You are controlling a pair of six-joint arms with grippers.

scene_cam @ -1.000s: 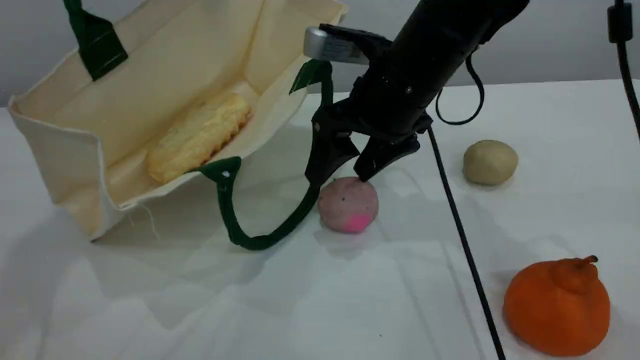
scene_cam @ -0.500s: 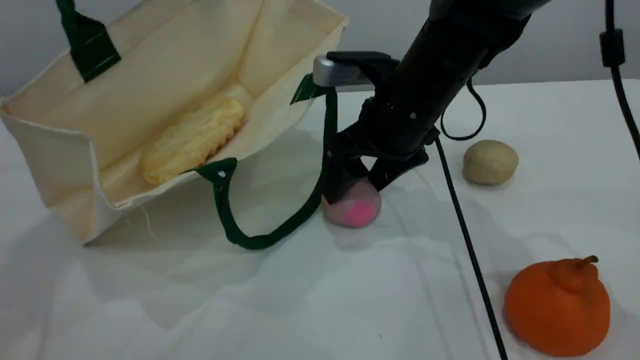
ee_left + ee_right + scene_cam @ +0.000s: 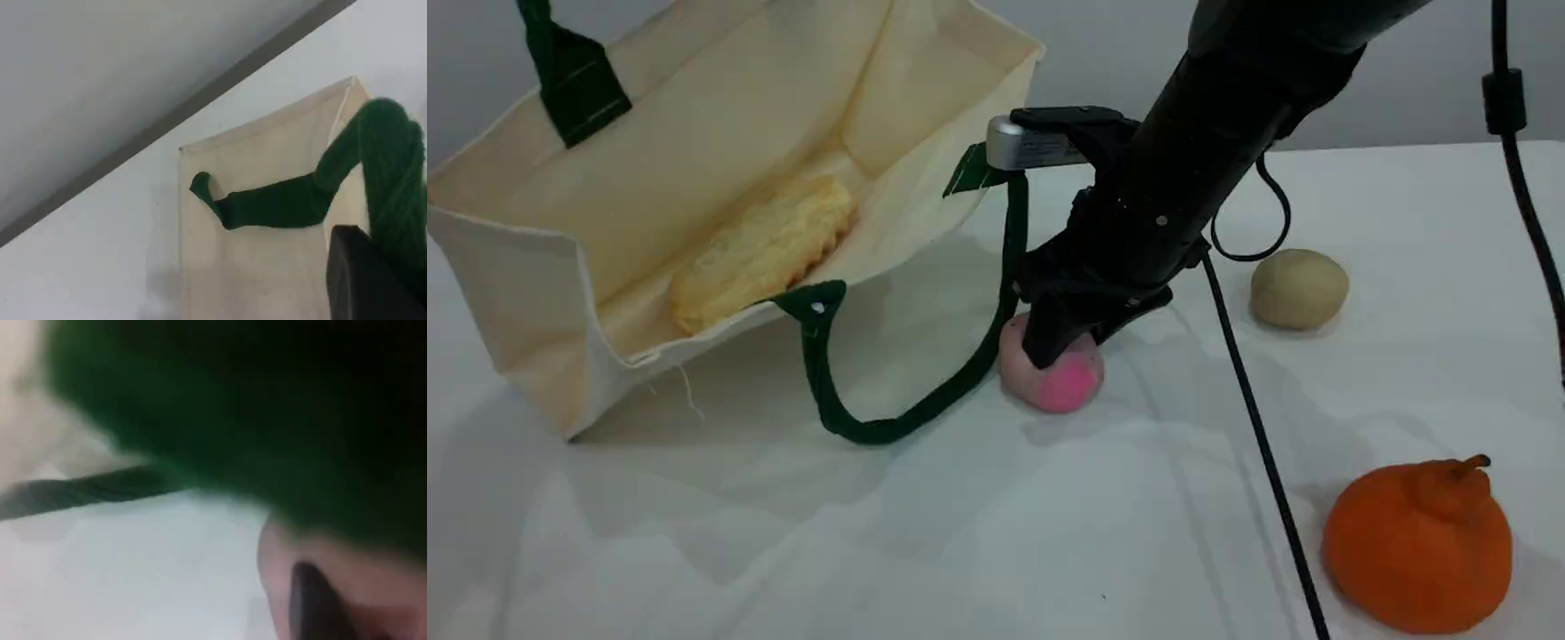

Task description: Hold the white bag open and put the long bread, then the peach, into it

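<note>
Peach [image 3: 1055, 380] sits on the table, pinched between the right claw's [image 3: 1056, 348] closed-in jaws.

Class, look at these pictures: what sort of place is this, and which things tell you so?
Probably a robot test bench, not a kitchen: a bare white table against a plain wall, a black arm's gripper on a peach, and a bag beside it.

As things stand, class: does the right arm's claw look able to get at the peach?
Probably yes. The right claw is already down on the peach, its fingers around the top, with the peach between them. The bag's green handle lies close beside the peach and might snag.
</note>
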